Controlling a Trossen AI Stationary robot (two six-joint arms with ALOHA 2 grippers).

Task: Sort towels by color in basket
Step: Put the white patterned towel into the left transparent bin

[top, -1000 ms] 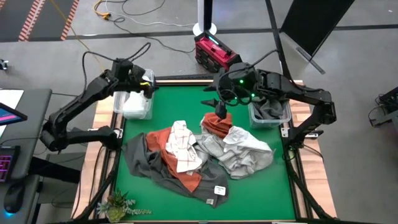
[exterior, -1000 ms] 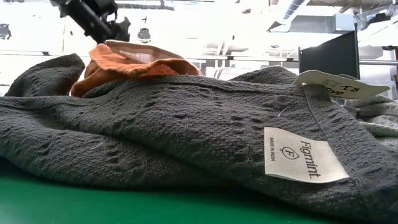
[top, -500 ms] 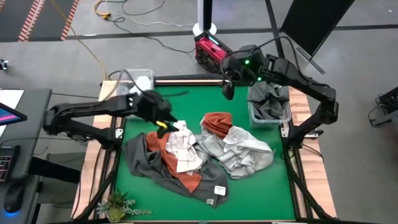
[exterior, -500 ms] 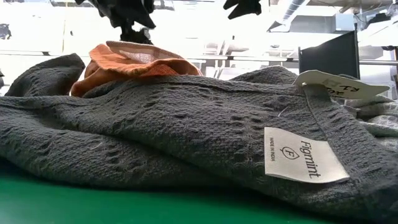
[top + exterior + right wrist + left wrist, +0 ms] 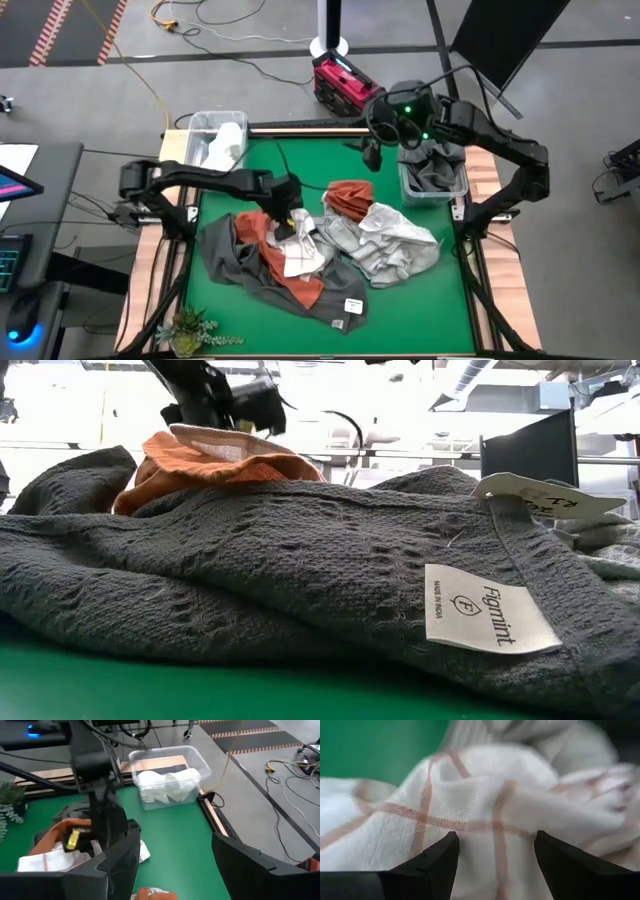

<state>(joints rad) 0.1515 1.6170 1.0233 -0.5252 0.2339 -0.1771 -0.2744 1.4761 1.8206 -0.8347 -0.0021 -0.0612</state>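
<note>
Left pincer (image 5: pixel 287 212) sits down on the white checked cloth towel (image 5: pixel 291 243) at desk centre, fingers (image 5: pixel 427 865) spread wide with the cloth between them, not closed on it. That towel lies on the rust orange towel (image 5: pixel 285 270) and dark grey knit towel (image 5: pixel 230 255), heap at 7 o'clock on the green desk (image 5: pixel 300 170). Light grey crumpled towel (image 5: pixel 395 240) at 4 o'clock, a second rust orange folded towel (image 5: pixel 348 196) touching it. Right pincer (image 5: pixel 372 155) hangs at 1 o'clock beside the clear plastic bin with dark grey cloth (image 5: pixel 433 172), fingers apart, holding nothing. Clear plastic bin with white towels (image 5: pixel 167 776) at 11 o'clock.
</note>
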